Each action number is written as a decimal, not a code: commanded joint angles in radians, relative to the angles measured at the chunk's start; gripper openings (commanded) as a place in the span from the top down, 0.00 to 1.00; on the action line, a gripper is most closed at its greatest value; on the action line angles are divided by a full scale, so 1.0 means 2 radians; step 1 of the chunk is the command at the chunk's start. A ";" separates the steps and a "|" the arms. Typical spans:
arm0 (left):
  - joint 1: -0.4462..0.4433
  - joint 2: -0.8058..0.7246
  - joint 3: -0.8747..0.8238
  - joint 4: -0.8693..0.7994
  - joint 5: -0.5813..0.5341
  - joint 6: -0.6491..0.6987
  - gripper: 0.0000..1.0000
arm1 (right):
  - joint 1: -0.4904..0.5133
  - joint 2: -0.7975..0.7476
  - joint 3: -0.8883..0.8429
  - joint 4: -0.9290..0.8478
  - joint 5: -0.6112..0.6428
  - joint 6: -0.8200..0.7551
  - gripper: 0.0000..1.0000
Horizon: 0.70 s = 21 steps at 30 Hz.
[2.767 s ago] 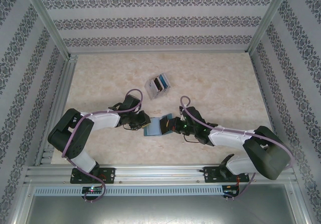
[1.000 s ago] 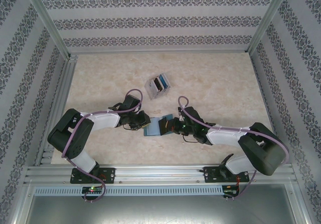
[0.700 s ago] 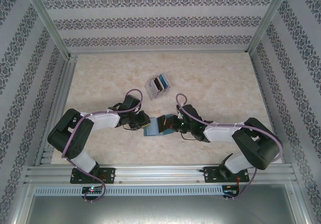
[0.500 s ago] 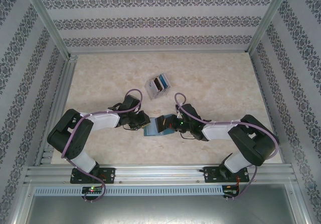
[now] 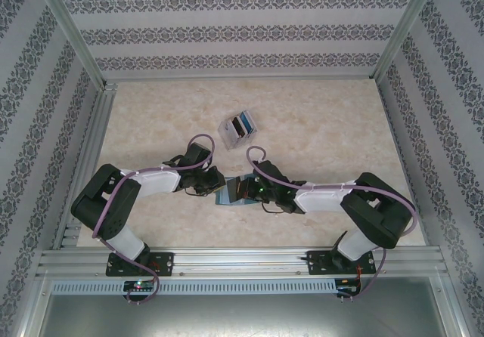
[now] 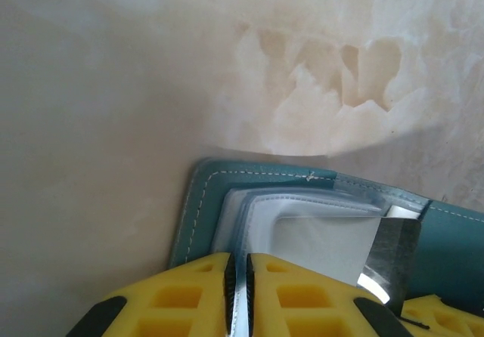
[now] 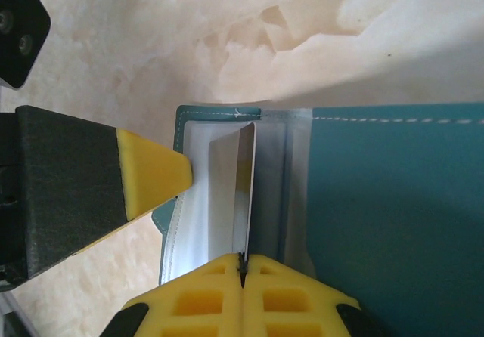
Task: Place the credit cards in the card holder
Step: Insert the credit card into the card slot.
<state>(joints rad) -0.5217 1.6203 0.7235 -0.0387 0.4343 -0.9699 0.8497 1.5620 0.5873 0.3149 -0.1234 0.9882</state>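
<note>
The teal card holder lies open on the table between the two arms, its clear inner sleeves showing. My left gripper is shut on the edge of one clear sleeve, holding it up from the card holder. My right gripper is shut on a credit card, held on edge with its far end between the sleeves of the card holder. In the left wrist view that credit card comes in from the right. In the top view the left gripper and right gripper nearly meet.
A clear plastic box with more credit cards standing in it sits on the table beyond the card holder. The left gripper's yellow finger stands close to the left of the held card. Aluminium frame rails run round the table.
My right arm has reached leftward, bringing the card over the card holder and in among its sleeves. The left gripper has stayed where it was, holding the sleeve.
</note>
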 commanded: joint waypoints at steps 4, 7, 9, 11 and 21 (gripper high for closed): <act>0.002 -0.012 -0.020 -0.053 -0.023 -0.001 0.84 | 0.010 0.039 0.012 -0.018 0.021 -0.020 0.96; 0.002 -0.017 -0.021 -0.058 -0.028 0.000 0.84 | 0.010 0.039 0.016 -0.019 0.007 -0.030 0.82; 0.002 -0.016 -0.022 -0.059 -0.029 0.002 0.84 | 0.010 0.022 0.013 -0.030 0.010 -0.036 0.77; 0.002 -0.013 -0.022 -0.060 -0.030 0.003 0.84 | 0.010 0.001 0.014 -0.054 0.017 -0.047 0.70; 0.003 -0.018 -0.026 -0.057 -0.034 0.002 0.84 | -0.001 -0.039 0.045 -0.157 0.026 -0.090 0.74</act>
<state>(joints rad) -0.5217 1.5932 0.7086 -0.0631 0.4061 -0.9695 0.8543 1.4773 0.6594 0.0692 -0.0856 0.8452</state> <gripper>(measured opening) 0.155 0.294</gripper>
